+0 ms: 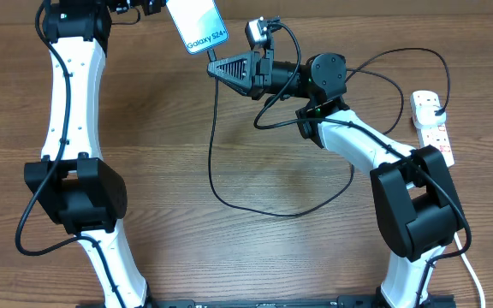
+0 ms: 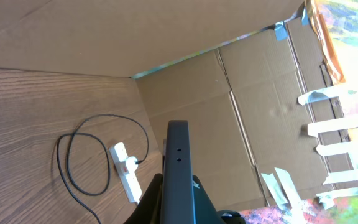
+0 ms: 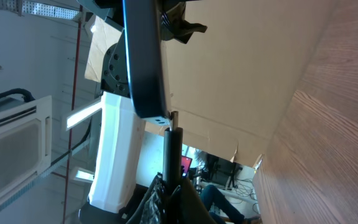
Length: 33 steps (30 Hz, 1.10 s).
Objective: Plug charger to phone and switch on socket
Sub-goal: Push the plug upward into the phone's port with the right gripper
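- left pincer point(image 2: 178, 210) is clamped tight on the phone point(image 1: 197, 24), holding it up near the counter's point(image 1: 161, 154) far edge
- right pincer point(image 1: 215, 68) is closed on the charger's point(image 1: 213, 137) connector end, tip aimed at the phone's bottom edge
- right wrist view: connector sits off to the right of the phone's bottom end, tip right at that edge; it's not seated
- socket point(image 1: 432, 128) lies along the right edge, nearer the right arm
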### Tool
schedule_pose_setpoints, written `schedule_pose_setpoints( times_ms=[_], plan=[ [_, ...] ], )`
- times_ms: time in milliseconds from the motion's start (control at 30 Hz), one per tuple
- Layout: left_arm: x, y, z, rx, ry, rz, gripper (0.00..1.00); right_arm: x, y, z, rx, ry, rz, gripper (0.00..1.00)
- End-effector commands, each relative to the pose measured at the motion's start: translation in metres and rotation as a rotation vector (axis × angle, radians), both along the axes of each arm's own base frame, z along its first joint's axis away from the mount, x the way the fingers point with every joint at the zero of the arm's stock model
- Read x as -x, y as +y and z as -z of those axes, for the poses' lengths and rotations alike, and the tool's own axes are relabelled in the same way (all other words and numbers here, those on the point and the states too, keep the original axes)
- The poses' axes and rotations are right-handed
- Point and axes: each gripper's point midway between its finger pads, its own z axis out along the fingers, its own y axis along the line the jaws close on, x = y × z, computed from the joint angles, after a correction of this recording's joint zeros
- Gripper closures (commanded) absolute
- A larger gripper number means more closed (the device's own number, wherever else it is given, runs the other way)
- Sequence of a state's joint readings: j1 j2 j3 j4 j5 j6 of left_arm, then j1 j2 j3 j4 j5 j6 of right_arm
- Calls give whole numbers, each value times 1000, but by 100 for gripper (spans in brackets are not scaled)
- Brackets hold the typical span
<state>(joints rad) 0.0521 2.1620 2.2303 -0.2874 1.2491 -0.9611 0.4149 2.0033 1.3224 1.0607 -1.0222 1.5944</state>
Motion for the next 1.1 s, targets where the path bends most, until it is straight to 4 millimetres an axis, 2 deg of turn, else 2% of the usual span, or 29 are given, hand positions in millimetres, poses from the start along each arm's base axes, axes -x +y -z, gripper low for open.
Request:
schedule_pose_setpoints(
  times_ms=[0, 233, 1067],
  plan=[
    [4, -1, -7, -9, -55, 21, 95, 1, 2, -5, -8, -17, -5, 96],
    [0, 8, -7, -12, -53, -7, 95, 1, 2, -5, -8, -17, -6, 96],
    [-6, 13, -6, -21, -53, -50, 95, 2, 2, -5, -7, -17, -8, 96]
  ],
)
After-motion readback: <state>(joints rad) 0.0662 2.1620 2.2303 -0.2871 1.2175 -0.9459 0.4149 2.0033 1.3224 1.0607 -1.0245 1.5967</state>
